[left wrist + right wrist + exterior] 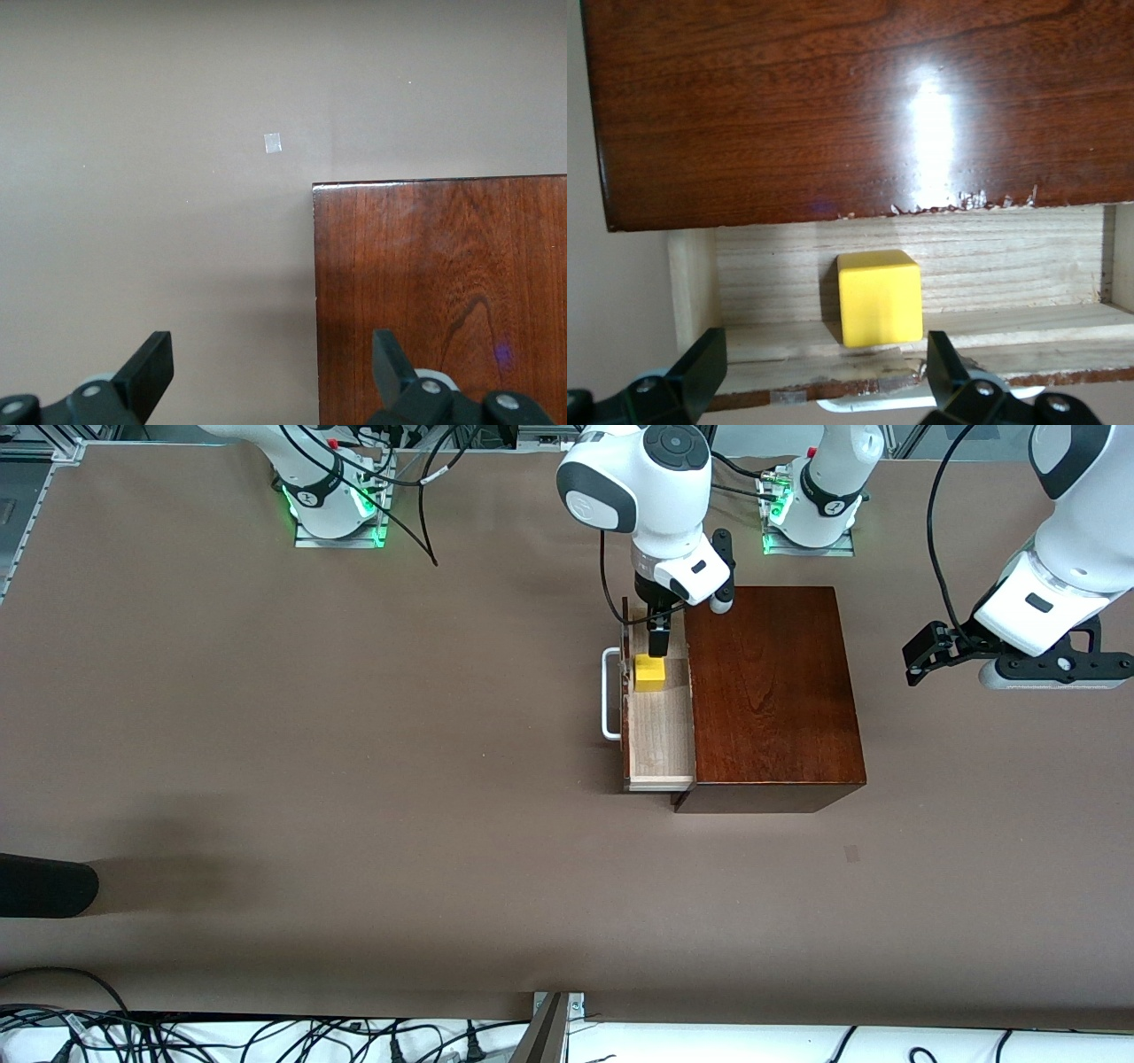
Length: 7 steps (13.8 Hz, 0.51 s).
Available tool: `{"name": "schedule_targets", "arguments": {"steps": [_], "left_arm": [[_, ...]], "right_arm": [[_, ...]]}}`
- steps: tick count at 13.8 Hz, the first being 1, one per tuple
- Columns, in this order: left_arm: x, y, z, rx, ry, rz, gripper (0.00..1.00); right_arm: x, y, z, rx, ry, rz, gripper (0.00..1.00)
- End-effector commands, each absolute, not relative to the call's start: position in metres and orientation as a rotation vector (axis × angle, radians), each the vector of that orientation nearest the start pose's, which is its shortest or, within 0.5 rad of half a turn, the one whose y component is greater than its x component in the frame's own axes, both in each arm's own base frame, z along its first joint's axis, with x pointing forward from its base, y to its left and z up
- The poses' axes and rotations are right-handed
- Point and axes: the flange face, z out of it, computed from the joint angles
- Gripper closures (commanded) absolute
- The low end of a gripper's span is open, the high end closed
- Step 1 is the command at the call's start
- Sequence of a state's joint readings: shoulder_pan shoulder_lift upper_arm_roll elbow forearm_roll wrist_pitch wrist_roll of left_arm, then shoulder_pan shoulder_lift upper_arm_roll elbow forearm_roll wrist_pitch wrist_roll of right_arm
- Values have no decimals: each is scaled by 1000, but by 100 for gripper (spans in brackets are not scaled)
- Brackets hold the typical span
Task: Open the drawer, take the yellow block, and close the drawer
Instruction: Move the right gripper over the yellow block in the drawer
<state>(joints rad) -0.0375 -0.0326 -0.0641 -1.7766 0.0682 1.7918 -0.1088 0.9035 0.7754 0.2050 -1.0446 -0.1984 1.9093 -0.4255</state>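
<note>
Drawer [660, 731]: pulled out (white handle showing). Yellow block [649, 674]: inside it. Right end effector [656, 654]: spread, over the block. Left end effector [921, 657]: spread, waiting above the surface [354, 779].

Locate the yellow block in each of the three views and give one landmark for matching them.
Front view: the yellow block lies in the open drawer, under the right gripper.
Right wrist view: the yellow block sits on the pale drawer floor, between the open fingers.
Left wrist view: not in it.
Shared landmark: the dark reddish-brown wooden box, whose glossy top shows in every view.
</note>
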Motion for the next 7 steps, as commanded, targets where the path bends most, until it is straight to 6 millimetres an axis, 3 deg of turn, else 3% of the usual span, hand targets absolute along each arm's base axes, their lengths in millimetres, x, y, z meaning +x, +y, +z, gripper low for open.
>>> {"name": "schedule_targets", "arguments": {"steps": [1,7], "left_arm": [[559,-53,572,-3087,1,-78,0],[561,-52,571,-3089,-2,-78,0]], "right_arm": [[407,660,387,-2264,-2218,-181,0],[422,661,356,-2245,-2243,-218,0]]}}
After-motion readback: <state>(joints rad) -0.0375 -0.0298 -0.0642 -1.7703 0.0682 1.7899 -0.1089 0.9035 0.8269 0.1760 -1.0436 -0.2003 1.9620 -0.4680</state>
